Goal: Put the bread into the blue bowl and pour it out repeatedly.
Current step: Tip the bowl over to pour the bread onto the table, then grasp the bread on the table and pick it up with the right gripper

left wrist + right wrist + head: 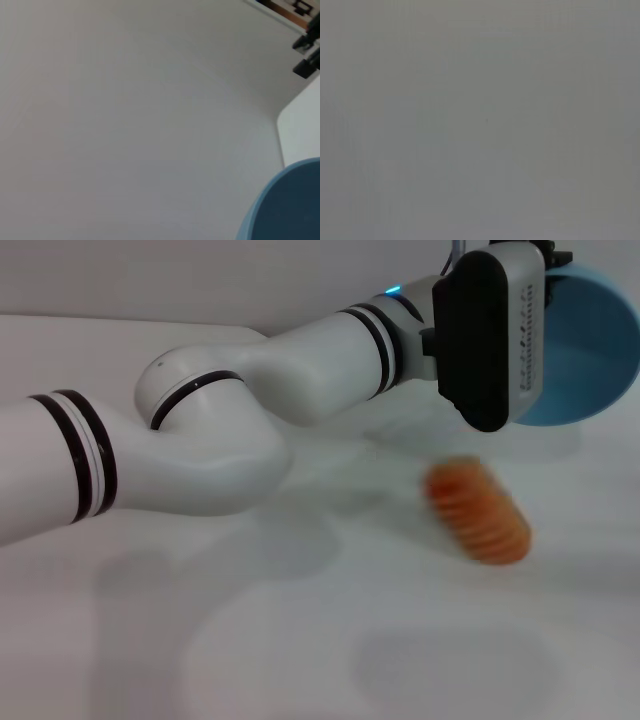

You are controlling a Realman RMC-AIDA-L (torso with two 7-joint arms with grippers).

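Bread [478, 512] tumbles out below the tipped blue bowl [590, 350]; left gripper [545, 265] grip unclear, lettering unreadable.

table: white, smooth top [300, 640] filling most of the head view, soft grey shadows across it
wall: plain pale grey [150, 280] behind the table's far edge
light: even and diffuse
far corner: dark shapes [307, 55], unclear

Soft, even overhead light; faint diffuse shadows on the white surface [300, 640]. Bread [477, 512] smeared by motion blur. Left wrist view hazy, low contrast. Right wrist view flat featureless grey.
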